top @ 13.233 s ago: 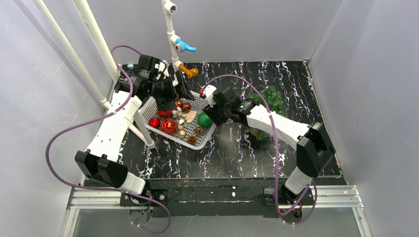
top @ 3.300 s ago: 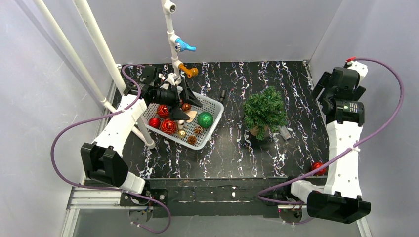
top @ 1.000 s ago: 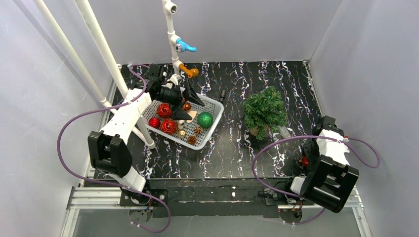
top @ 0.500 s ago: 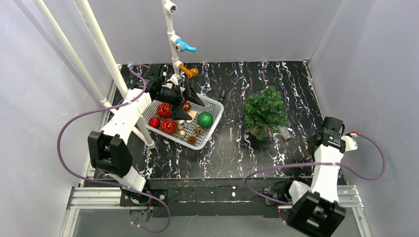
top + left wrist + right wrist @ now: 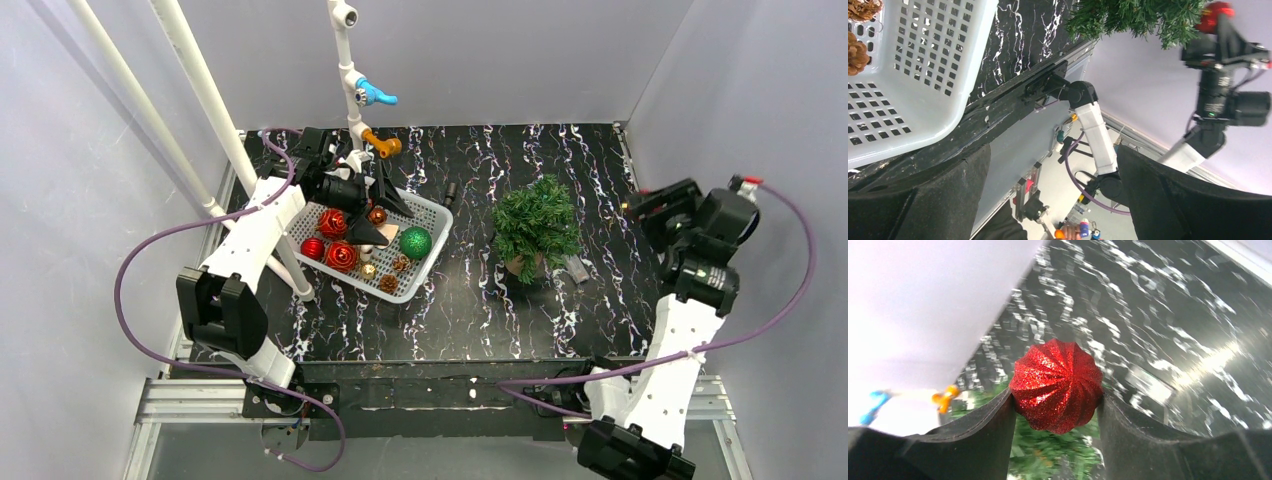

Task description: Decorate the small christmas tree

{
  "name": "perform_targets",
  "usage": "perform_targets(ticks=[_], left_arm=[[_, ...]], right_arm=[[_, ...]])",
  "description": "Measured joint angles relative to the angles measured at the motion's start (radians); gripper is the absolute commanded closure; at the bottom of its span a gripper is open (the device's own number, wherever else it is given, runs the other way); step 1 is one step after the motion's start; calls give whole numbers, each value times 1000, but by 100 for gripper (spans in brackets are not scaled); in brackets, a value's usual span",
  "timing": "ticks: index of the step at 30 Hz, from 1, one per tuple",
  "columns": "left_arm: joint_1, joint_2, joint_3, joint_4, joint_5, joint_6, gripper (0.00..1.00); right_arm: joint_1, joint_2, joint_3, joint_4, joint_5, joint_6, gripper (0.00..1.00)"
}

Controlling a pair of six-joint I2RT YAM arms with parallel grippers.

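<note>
Two pincers are seen over a black, white-veined desk (image 5: 470, 300). At the left, the left pincer (image 5: 380, 215) is held with its fingers spread wide apart and nothing between them, above the far side of a white perforated basket (image 5: 425, 210). Inside the basket, red ribbed ornaments (image 5: 341, 255), a shiny green ball (image 5: 415, 242) and pine cones (image 5: 389, 284) are gathered. Just behind the basket a white pipe stand (image 5: 349, 70) is set, with a blue clip (image 5: 372, 95) and an orange clip (image 5: 383, 146) on it. Right of the basket, past a strip of bare desk, the small christmas tree (image 5: 538, 218) is stood upright, well apart from the left pincer, with the basket's right wall lying between them. A small grey object (image 5: 575, 268) is seen just beside the tree's foot on its right. Farther right, the right pincer (image 5: 1054, 399) is clamped on a red glitter ornament (image 5: 1055, 377), which is gripped at its sides by both fingers. This pincer is pointed leftward at the tree, near it but not touching; only bare desk is seen in the gap. In the right wrist view the tree's green is shown blurred, below and beyond the ornament.
</note>
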Motion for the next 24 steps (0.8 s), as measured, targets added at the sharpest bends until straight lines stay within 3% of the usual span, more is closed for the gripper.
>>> perform_targets(ticks=[9,16,24], left_arm=[[-7,-7,-33,-13,0,48,2],[-20,-61,-146,-14,-29,80,2],[-22,-162,-243,-8,-61,108,2]], right_arm=[[109,115,404,42,-264,-66,73],[280,229,604,-24,-356,-112,74],[385,333,725,-156,-424,-195,74]])
